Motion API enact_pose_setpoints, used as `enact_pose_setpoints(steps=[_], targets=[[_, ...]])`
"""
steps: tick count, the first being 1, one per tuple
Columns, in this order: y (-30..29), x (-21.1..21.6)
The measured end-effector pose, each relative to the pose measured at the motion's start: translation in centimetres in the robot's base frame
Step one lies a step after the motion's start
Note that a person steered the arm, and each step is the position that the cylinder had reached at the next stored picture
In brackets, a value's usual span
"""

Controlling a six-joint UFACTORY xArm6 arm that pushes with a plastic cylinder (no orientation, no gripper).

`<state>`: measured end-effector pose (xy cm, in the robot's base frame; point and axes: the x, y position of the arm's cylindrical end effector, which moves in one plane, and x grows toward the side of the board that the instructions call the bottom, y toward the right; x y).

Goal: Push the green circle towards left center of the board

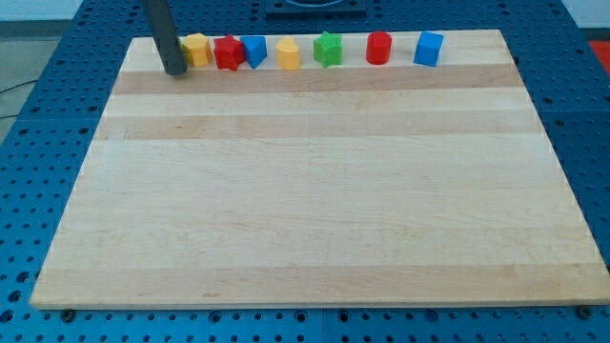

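Note:
My tip [175, 70] rests on the wooden board [305, 191] near the view's top left corner, just left of a yellow block [196, 49]. A row of blocks runs along the view's top edge: that yellow block, a red block [228, 52], a blue block [254, 50], a yellow block [288, 54], a green star-like block [328, 49], a red cylinder [378, 48] and a blue cube [429, 48]. I can make out only a sliver of the green circle, between the rod and the yellow block beside it; the other green block shown looks star-shaped. The rod hides the spot just behind it.
The board lies on a blue perforated table [38, 143] that surrounds it on all sides. The red and blue blocks near the tip touch each other.

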<state>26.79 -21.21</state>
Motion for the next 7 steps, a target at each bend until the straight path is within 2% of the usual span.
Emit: enact_pose_setpoints(steps=[1, 2, 3, 5, 6, 7], targets=[[0.0, -0.1], [-1.0, 2.2], [-6.6, 3.6], [-8.6, -7.6], [-2.7, -7.5], [0.6, -3.8]])
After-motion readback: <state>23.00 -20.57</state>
